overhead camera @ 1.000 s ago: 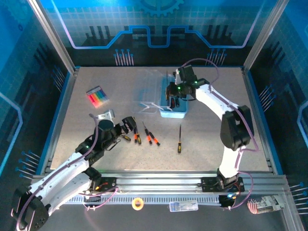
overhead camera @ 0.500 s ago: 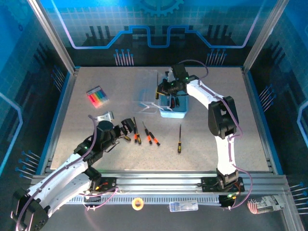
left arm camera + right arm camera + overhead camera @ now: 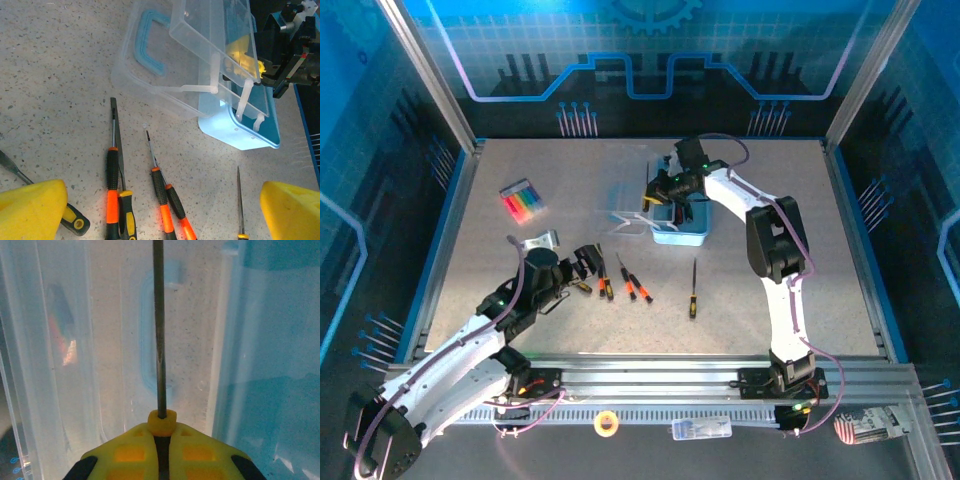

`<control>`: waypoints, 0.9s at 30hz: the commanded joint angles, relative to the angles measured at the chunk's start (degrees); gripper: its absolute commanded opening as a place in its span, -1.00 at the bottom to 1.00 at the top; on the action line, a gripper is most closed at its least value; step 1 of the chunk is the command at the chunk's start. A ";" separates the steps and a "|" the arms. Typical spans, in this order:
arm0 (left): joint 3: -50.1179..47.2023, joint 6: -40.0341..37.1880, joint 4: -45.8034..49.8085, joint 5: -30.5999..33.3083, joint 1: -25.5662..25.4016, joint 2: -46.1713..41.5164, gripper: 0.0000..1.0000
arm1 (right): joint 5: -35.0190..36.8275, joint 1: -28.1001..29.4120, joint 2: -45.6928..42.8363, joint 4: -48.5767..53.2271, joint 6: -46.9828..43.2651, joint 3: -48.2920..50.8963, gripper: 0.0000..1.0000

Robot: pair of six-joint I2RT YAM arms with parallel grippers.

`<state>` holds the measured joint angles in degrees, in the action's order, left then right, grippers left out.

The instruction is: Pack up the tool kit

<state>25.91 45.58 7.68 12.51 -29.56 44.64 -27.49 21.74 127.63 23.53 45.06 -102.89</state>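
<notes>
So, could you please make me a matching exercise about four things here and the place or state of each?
1 marker pack; 2 tool box; 3 right gripper; 4 orange-handled screwdrivers.
A shut on a screwdriver; B lid open; C far left of the table; D lying beside the left gripper.
Pairs: 1-C, 2-B, 3-A, 4-D.

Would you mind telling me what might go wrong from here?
The right gripper holds a screwdriver whose shaft lies over the clear lid, not the blue box; released here, it would likely miss. Its tip might also snag the lid. The open left gripper faces closely bunched loose screwdrivers, so it may nudge or grab two.
</notes>
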 commanded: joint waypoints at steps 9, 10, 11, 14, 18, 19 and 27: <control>1.80 0.64 -0.47 -1.00 0.36 1.71 0.98 | -1.87 -0.47 -0.73 0.16 0.52 -1.55 -0.43; 1.82 0.65 -0.58 -1.13 0.30 1.86 0.99 | -1.86 -0.47 -1.25 0.05 0.50 -1.29 -0.41; 1.82 0.72 -0.73 -1.19 0.38 2.10 0.99 | -1.85 -0.47 -1.70 -0.26 0.53 -0.92 -0.40; 1.86 0.74 -1.08 -1.39 0.35 2.43 0.98 | -2.25 -0.73 -3.44 -1.46 0.84 0.41 -0.40; 1.77 0.88 -1.23 -1.29 0.35 2.55 0.99 | -4.78 -1.50 -5.41 -5.62 3.10 3.13 -0.40; 1.71 0.94 -1.34 -1.27 0.36 2.57 0.99 | -4.93 -1.69 -5.90 -6.05 3.38 3.58 -0.40; 1.69 1.27 -2.13 -1.53 0.41 3.84 0.98 | -1.65 -2.77 -11.95 -6.23 2.04 8.26 -0.41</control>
<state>25.91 46.54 7.03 12.05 -29.56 48.03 -30.13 20.03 120.31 18.17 47.57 -96.84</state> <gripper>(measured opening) 0.993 0.294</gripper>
